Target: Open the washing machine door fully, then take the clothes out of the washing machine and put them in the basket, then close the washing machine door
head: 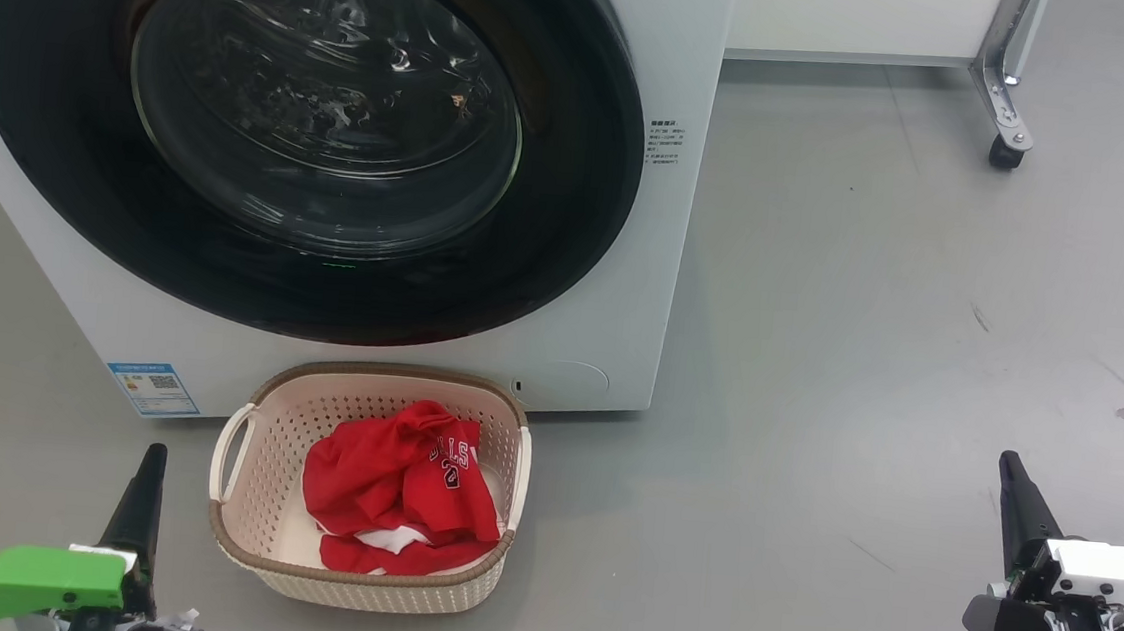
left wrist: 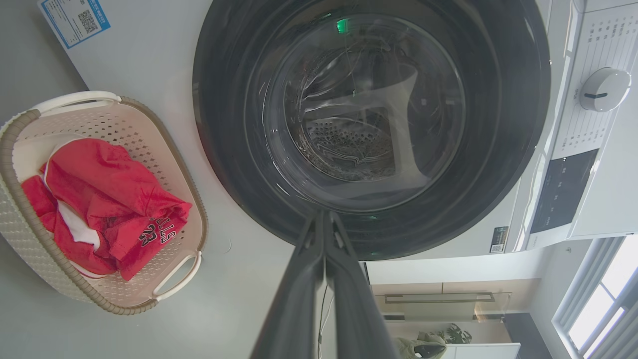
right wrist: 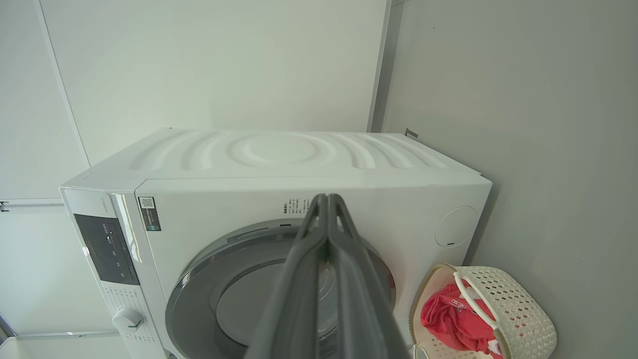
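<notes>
The white washing machine (head: 650, 212) fills the upper left of the head view, and its round black door (head: 306, 125) lies flat against the front, closed. On the floor in front stands the cream basket (head: 233, 540) with the red clothes (head: 398, 493) piled inside. My left gripper (head: 149, 464) is shut and holds nothing, low at the left beside the basket. At the lower right my right gripper (head: 1011, 471) is also shut and holds nothing, well away from the machine. The left wrist view shows the door (left wrist: 239, 164), the basket (left wrist: 15, 224) and the clothes (left wrist: 109, 199).
Grey floor (head: 868, 380) spreads to the right of the machine. A white cabinet on a caster wheel (head: 1004, 150) stands at the back right. A blue sticker (head: 153, 389) marks the machine's lower left corner. The control dial (left wrist: 603, 89) is in the left wrist view.
</notes>
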Available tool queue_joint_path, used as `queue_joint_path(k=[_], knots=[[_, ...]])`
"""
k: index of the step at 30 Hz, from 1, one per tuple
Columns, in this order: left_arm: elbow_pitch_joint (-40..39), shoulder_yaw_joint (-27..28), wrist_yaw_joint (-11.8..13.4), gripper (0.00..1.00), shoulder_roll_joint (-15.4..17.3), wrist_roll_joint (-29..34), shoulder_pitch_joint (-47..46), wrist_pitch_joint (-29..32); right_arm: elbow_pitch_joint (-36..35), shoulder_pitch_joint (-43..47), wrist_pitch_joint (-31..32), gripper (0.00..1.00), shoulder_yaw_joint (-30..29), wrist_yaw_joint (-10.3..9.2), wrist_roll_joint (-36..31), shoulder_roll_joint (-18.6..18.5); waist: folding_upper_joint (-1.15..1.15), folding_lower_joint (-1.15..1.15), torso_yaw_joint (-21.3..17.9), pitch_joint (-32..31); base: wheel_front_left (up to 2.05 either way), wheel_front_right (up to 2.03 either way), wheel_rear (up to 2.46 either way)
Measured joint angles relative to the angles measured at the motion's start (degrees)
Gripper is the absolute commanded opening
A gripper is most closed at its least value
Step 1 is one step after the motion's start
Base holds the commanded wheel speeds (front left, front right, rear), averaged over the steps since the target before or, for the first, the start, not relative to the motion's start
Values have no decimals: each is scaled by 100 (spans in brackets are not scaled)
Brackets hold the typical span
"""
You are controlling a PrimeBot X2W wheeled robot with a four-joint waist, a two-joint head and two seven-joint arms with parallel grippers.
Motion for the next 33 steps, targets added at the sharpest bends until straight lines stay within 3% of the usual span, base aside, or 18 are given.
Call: queue_joint_path(k=[33], knots=[[89,15,-49,0,-1,0,-55,33,48,-3,14,0,-14,16,0,-1,0,0,1,-4,0,0,0]])
